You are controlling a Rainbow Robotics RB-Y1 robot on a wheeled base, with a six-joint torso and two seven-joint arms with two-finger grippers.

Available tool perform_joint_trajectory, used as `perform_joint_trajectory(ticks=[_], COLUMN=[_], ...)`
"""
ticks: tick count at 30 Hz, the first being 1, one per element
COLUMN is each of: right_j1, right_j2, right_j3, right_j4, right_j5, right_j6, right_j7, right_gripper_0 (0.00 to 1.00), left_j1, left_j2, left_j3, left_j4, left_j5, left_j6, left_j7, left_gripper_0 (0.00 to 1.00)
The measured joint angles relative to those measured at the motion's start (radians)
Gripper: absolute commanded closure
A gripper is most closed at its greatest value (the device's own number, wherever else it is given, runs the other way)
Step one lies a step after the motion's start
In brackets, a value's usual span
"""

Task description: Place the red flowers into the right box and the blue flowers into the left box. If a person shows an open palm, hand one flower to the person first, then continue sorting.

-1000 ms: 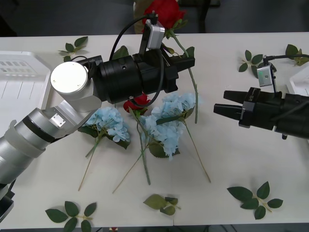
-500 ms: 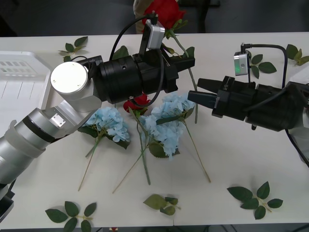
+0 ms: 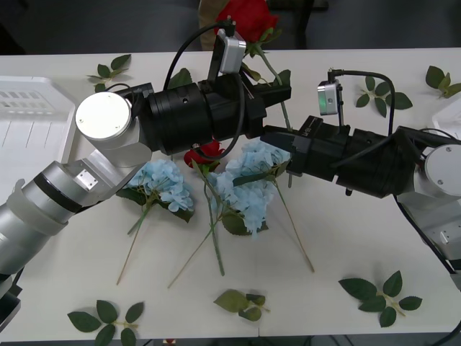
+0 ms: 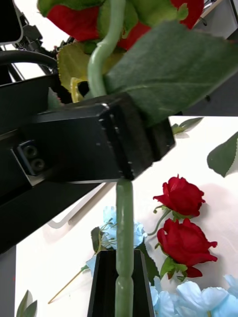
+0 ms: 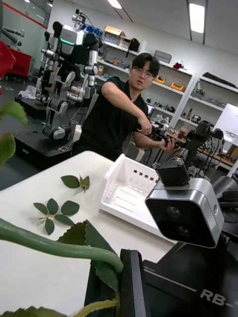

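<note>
My left gripper (image 3: 281, 94) is shut on the green stem of a red flower (image 3: 248, 14), holding it upright above the table's middle. My right gripper (image 3: 268, 133) is closing just under it, and the stem (image 4: 124, 233) runs down between its black fingers (image 4: 99, 287). The left gripper's finger block (image 4: 89, 143) sits right above. On the table below lie two more red flowers (image 4: 181, 195) (image 4: 186, 242) and three blue flowers (image 3: 162, 180) (image 3: 252, 180) (image 3: 266, 153). The left box (image 3: 29, 122) is at the far left. An edge of the right box (image 3: 450, 119) shows at the far right.
Loose green leaf sprigs lie around the table (image 3: 378, 292) (image 3: 108, 317) (image 3: 241, 303) (image 3: 112, 68) (image 3: 382, 97). Long stems (image 3: 292, 231) fan out toward the near edge. My two arms meet over the flower pile.
My right arm has swung left from the table's right side until its fingers reached the stem below my left gripper. The left arm and its flower have held still.
</note>
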Motion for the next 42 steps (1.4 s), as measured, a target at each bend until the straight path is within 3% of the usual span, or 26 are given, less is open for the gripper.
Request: perform_joint_trajectory(ticks=[6,7,8,21,32,37,42], right_j1=[0.000,0.000,0.000,0.001,0.062,0.083,0.089], right_j2=[0.000,0.000,0.000,0.000,-0.026,-0.099,-0.229], right_j3=[0.000,0.000,0.000,-0.035,-0.278,-0.399,-0.510], right_j4=[0.001,0.001,0.001,0.002,0.002,0.002,0.002], right_j5=[0.000,-0.001,-0.001,-0.023,0.050,0.201,0.361], right_j6=[0.000,0.000,0.000,0.000,0.076,0.208,0.398], right_j7=[0.000,0.000,0.000,0.000,0.000,-0.017,-0.187], right_gripper_0=[1.00,1.00,1.00,1.00,1.00,1.00,1.00], left_j1=[0.000,0.000,0.000,0.000,0.000,0.000,0.001], left_j2=[0.000,0.000,0.000,0.000,0.000,0.000,0.003], left_j3=[0.000,0.000,0.000,0.000,-0.001,-0.001,-0.003], left_j4=[0.000,0.000,0.000,0.000,0.000,0.000,0.000], left_j5=[0.000,0.000,0.000,0.002,0.007,0.008,0.009], left_j6=[0.000,0.000,0.000,0.000,0.000,0.000,0.000], left_j7=[0.000,0.000,0.000,0.000,0.000,0.000,0.000], left_gripper_0=[0.99,0.25,0.02,0.00,0.00,0.00,0.00])
